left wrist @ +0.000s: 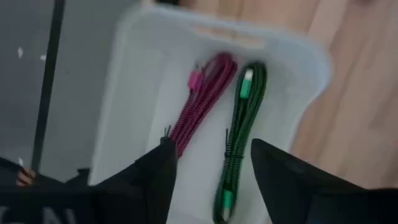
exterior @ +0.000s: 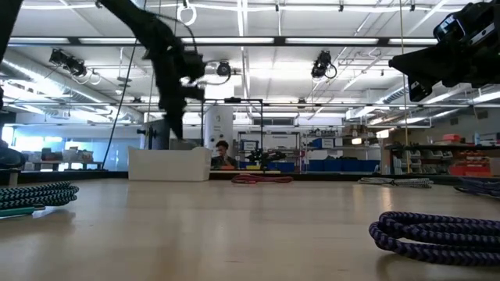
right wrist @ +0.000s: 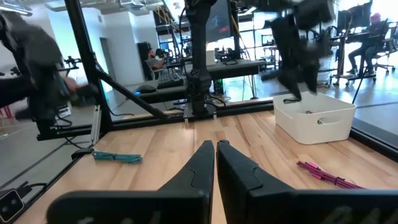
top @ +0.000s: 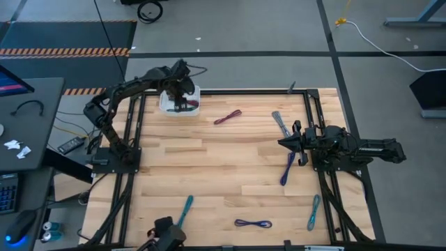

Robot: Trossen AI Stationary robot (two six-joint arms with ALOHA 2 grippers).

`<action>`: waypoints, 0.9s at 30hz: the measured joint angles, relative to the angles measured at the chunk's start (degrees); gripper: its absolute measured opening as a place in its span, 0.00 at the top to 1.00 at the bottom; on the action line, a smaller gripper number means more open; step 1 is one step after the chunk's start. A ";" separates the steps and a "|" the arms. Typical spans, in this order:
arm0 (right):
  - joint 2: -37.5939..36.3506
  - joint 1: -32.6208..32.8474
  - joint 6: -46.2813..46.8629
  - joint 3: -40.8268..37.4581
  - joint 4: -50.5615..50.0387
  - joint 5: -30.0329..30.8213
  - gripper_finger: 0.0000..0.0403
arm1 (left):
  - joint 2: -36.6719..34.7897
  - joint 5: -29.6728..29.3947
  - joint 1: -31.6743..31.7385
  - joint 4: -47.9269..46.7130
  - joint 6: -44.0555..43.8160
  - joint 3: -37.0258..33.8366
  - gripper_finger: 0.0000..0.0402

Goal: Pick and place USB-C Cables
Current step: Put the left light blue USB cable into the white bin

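Left wrist view: two USB-C cables lie side by side in the white bin (left wrist: 143,81), a maroon bundle (left wrist: 202,102) and a green bundle (left wrist: 239,134), lengthwise and close together, not held. The left gripper (left wrist: 211,171) hangs directly over them, fingers (left wrist: 155,171) spread apart, grasping nothing.

High view: the white bin (top: 167,106) stands at the table's (top: 230,174) far left corner, with the left gripper (top: 182,90) over it. Loose cables on the wooden table:
- a maroon cable (top: 228,117), just right of the bin, far side;
- a grey cable (top: 280,123), far right, near the right gripper;
- a purple cable (top: 288,169), right of centre, just beside the right arm;
- a light blue cable (top: 314,211), near right corner;
- a second purple cable (top: 253,224), near edge, centre;
- a teal cable (top: 186,208), near edge, left of centre.

All lie well apart from one another, except the grey cable and the purple one beside the right arm, which lie nearly end to end.

The right gripper (top: 287,143) waits at the table's right side, pointing towards the centre. In the right wrist view its fingers (right wrist: 199,165) are pressed together, clenched on nothing, above bare wood; the bin (right wrist: 314,118) and the maroon cable (right wrist: 326,174) show beyond.

Low view: the near purple bundle (exterior: 437,230) lies in the foreground on the right.
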 joint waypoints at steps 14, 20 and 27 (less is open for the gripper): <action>-0.01 -0.01 0.00 -0.02 0.02 0.00 0.94 | -16.86 -1.68 -23.41 -9.38 -29.20 9.69 0.64; 0.00 -0.02 -0.01 -0.01 0.02 0.00 0.94 | -17.44 -8.59 -43.07 -9.62 -46.81 5.22 0.72; 0.00 -0.01 0.00 -0.01 0.02 0.00 0.94 | -17.24 -8.23 -61.01 -7.67 -79.50 -9.20 0.79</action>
